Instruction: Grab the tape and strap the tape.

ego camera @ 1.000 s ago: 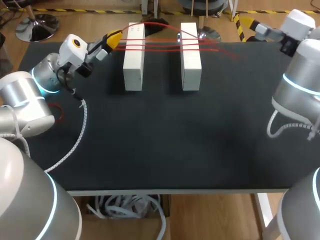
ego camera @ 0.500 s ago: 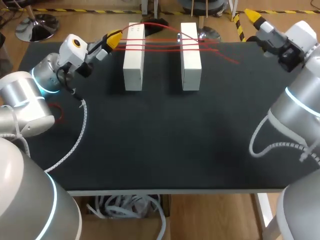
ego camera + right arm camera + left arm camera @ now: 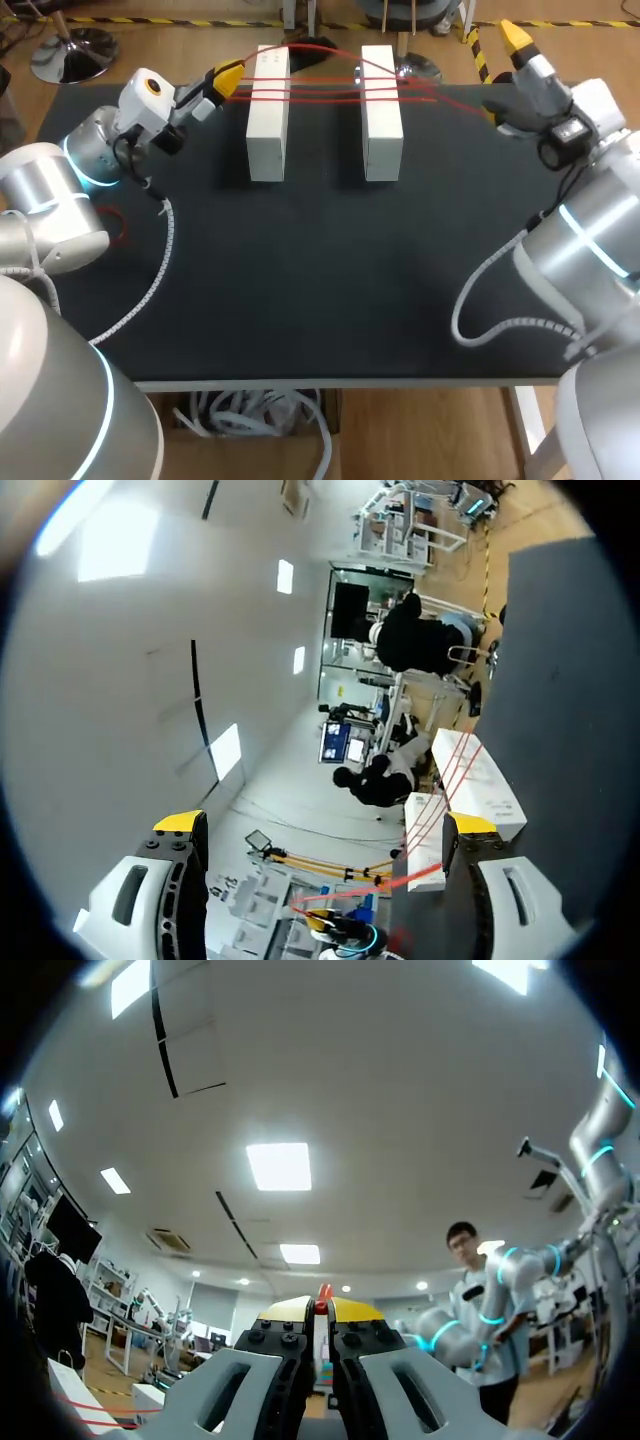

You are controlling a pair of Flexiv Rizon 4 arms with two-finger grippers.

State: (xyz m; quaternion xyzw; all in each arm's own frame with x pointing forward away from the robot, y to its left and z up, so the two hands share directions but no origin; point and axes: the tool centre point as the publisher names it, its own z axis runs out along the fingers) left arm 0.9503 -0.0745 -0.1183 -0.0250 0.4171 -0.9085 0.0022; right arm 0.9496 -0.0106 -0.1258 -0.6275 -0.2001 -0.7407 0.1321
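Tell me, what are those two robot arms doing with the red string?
The left hand pinches one end of the red tape beside the white blocks on the black table. The tape runs in several strands across the tops of both blocks. The right hand is open at the table's far right edge, by the tape's loose end, gripping nothing.

The tape [image 3: 325, 90] is running bright red over two blocks [image 3: 268, 115] that are showing plain white. The table [image 3: 330, 280] is looking matt black. The left gripper [image 3: 226, 78] and the right gripper [image 3: 322, 825] are wearing yellow tips on grey fingers. The silver arms [image 3: 60, 205] are glowing with cyan rings.
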